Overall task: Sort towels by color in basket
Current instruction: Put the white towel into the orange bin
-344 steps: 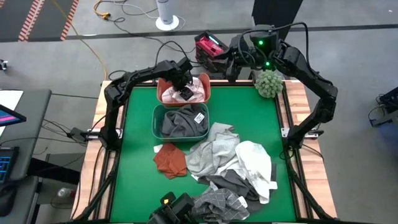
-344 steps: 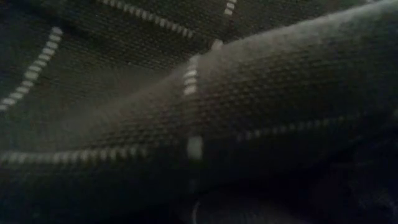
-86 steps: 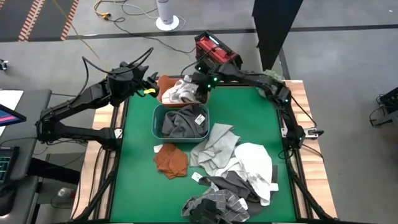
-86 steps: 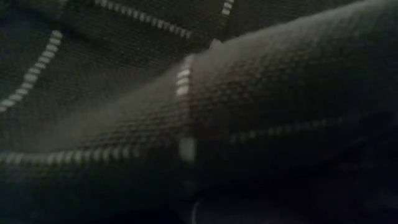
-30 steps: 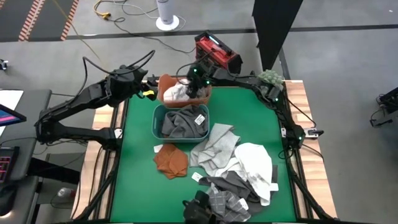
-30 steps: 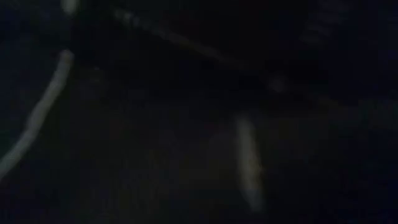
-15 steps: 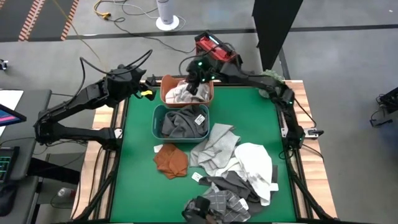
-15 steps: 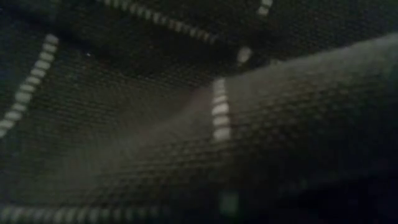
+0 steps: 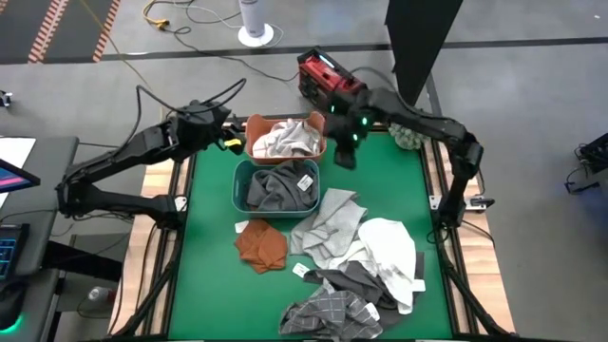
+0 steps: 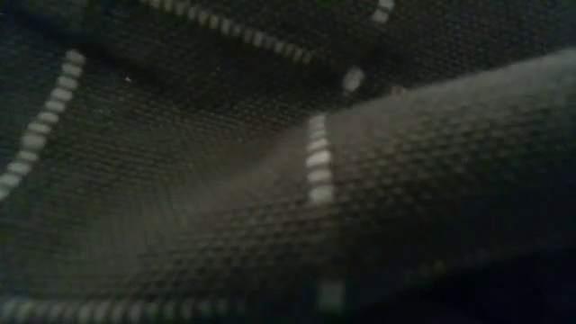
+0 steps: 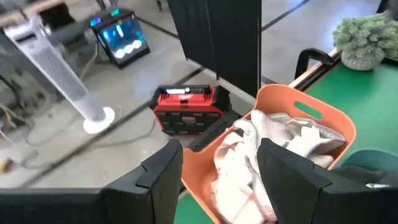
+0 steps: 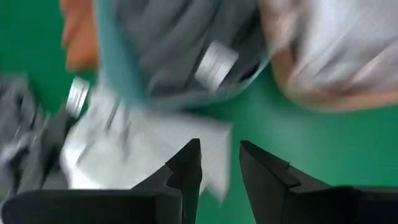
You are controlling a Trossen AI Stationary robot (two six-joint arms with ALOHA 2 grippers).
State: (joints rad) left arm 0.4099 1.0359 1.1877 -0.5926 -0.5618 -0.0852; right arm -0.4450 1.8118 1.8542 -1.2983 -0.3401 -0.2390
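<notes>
Red case (image 9: 328, 76), green ball (image 9: 410, 134)

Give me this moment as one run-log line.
right pincer: open, empty, beside orange basket | left pincer: open, waiting outside it | white towel: in orange basket | pile: unsorted

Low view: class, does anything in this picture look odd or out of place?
Yes. A grey-checked towel fills the whole low view, so the lens sees only dark weave with pale dashed lines, no table or arms. From above, that towel lies at the near table edge, seemingly against the camera.
</notes>
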